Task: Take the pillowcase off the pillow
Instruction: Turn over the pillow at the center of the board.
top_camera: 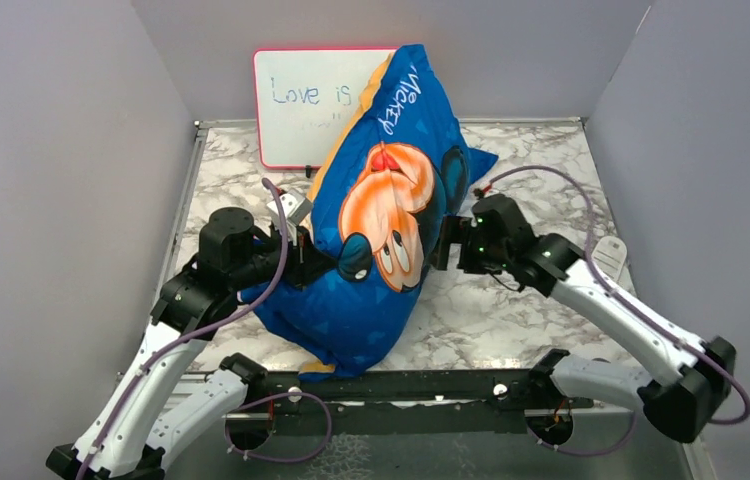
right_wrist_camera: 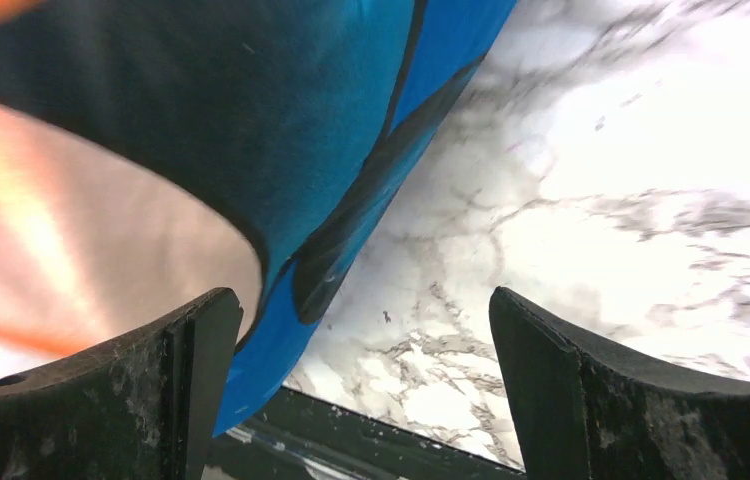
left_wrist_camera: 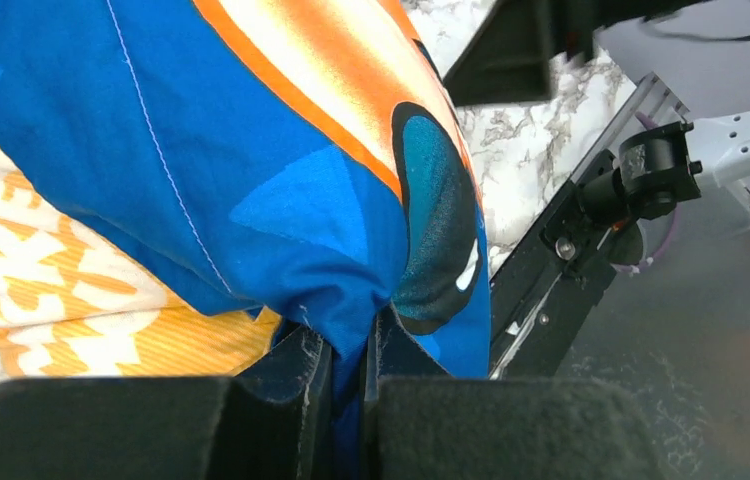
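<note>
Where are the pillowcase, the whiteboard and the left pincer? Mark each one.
pillowcase [top_camera: 381, 230]: top view, blue printed face.
whiteboard [top_camera: 296, 130]: top view, white writing surface.
left pincer [left_wrist_camera: 351, 350]: left wrist view, between fingertips clamping blue fabric.

left arm angled inward, left fingers pinched tight | right arm angled inward, right fingers spread wide
</note>
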